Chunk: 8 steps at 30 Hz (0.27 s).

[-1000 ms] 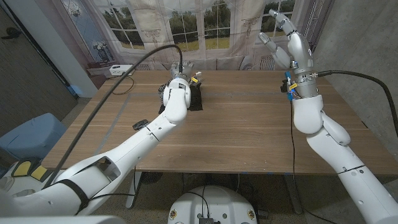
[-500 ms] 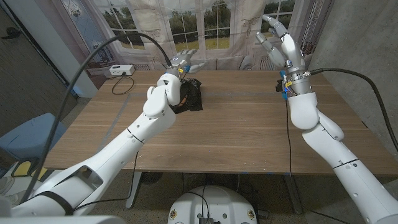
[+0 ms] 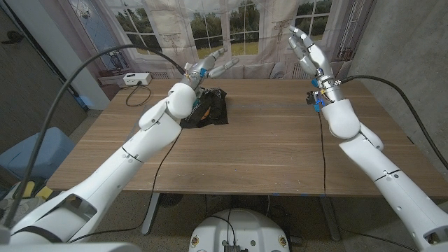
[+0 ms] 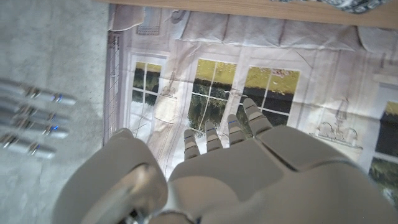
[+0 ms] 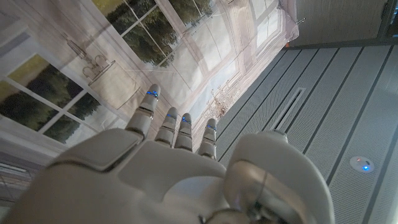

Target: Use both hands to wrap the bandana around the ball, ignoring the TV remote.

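In the head view we see the dark bandana lying bunched in a heap on the far left part of the wooden table, with a patch of orange showing at its near left edge, just under the left forearm; we cannot tell whether that is the ball. The bundle sits on the tabletop, and no finger touches it.

Our left hand is raised above and just beyond the bandana, toward the window backdrop. Its fingers are spread apart and stretched out away from the robot, holding nothing; the cloth lies below and behind them, closer to the wrist than to the fingertips. In the left wrist view the same hand shows its palm side, fingers straight and pointing at the printed window panes, with the table's edge a thin wooden strip across the picture.

Our right hand is lifted high over the far right side of the table, well apart from the bandana. Its fingers are extended and slightly fanned, palm turned toward the left side, and it grips nothing. The right wrist view shows that hand from its palm side, fingers straight, pointing toward the backdrop and a grey panelled surface.

A white power strip rests at the table's far left corner.
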### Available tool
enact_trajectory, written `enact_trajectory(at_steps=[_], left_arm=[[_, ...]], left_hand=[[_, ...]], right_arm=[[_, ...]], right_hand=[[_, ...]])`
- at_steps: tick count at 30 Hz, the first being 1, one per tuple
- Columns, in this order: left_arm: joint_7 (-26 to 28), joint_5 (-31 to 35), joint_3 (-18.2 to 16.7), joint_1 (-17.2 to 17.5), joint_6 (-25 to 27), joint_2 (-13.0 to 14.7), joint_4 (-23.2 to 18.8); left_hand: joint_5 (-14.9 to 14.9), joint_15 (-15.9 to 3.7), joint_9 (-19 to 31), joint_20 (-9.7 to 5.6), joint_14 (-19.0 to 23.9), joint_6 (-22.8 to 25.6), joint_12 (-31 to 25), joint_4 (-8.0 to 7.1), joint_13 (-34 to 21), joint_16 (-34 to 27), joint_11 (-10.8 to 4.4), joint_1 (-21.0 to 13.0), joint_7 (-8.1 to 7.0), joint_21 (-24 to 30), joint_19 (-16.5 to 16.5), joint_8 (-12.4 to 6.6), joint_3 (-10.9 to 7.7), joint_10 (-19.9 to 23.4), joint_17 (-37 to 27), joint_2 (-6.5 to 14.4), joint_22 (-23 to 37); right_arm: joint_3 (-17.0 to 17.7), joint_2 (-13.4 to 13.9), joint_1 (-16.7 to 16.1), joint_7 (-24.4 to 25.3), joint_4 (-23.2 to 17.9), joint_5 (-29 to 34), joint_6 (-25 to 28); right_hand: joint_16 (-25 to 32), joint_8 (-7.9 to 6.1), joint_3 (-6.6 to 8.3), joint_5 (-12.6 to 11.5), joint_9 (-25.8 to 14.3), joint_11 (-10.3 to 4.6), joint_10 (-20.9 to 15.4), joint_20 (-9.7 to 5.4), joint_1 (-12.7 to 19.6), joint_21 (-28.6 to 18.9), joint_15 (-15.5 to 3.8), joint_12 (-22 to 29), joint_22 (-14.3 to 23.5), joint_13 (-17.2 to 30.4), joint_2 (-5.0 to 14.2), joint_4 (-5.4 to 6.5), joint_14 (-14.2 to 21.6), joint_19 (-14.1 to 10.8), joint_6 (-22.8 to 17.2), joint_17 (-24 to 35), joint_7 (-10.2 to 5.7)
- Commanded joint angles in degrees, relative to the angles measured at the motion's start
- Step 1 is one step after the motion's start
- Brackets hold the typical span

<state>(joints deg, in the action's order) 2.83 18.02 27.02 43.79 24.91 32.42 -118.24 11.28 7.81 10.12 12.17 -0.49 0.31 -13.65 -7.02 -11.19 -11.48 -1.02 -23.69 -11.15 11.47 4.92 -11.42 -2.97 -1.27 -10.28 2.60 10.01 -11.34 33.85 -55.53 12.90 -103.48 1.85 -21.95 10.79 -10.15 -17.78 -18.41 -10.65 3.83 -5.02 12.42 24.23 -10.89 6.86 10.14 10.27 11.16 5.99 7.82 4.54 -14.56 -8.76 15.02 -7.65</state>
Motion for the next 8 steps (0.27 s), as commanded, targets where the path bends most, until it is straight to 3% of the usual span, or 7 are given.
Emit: enact_trajectory(at_steps=[1,4,5,8], left_arm=[[2.4,-21.5,-4.3,3.4,-13.9,2.5,2.4],[2.0,-25.6,-5.0,4.3,-17.5,2.4,3.6],[2.5,-27.4,-5.7,5.2,-18.9,1.9,3.9],[3.5,-30.6,-6.7,6.7,-20.9,1.1,4.4]], left_hand=[[0.3,0.96,0.1,0.22,-0.3,0.4,0.0,-1.14,0.0,0.2,-0.03,2.7,-0.49,-0.2,-0.9,0.17,1.26,0.5,-0.2,-0.3,0.3],[0.6,1.32,0.1,0.2,-0.9,0.6,0.4,-1.7,0.1,0.5,0.31,4.6,-0.4,-0.6,-1.9,0.36,2.38,-0.1,-0.3,-0.8,0.4],[0.7,1.34,0.1,0.2,-0.9,0.6,0.5,-1.74,0.1,0.5,0.36,4.8,-0.36,-0.6,-2.0,0.36,2.48,-0.2,-0.3,-0.9,0.4],[0.9,1.46,0.1,0.18,-1.0,0.3,0.6,-1.91,0.1,0.5,0.5,5.6,-0.37,-0.6,-2.3,0.56,2.97,-0.3,-0.3,-1.2,0.4]], right_arm=[[-4.5,0.0,4.5,-4.1,7.1,-14.0,2.7],[-6.0,-1.5,6.2,-3.4,10.6,-14.6,0.9],[-7.0,-2.3,7.5,-4.0,13.0,-14.8,-0.5],[-8.8,-3.2,9.8,-4.3,16.0,-14.9,-2.0]], right_hand=[[-0.3,-0.66,-0.14,0.5,0.0,3.12,1.9,-0.21,-1.5,1.4,2.67,0.3,-0.3,-0.6,-0.15,0.17,-3.7,7.3,0.3,-1.7,3.18],[-0.3,-0.86,-0.03,0.5,0.0,3.87,2.0,-0.22,-1.7,1.5,3.08,0.4,-0.4,-0.7,-0.14,0.03,-4.4,9.8,-0.2,-2.3,4.29],[-0.3,-0.89,0.05,0.5,0.1,2.06,2.2,-0.23,-1.8,1.3,2.32,0.4,-0.4,-0.7,-0.1,-0.04,-5.1,11.1,-0.4,-2.7,4.13],[-0.3,-0.91,0.15,0.5,0.1,1.31,2.4,-0.41,-1.8,0.9,1.66,0.4,-0.4,-0.7,0.01,-0.1,-5.4,11.0,-0.6,-2.9,3.42]])
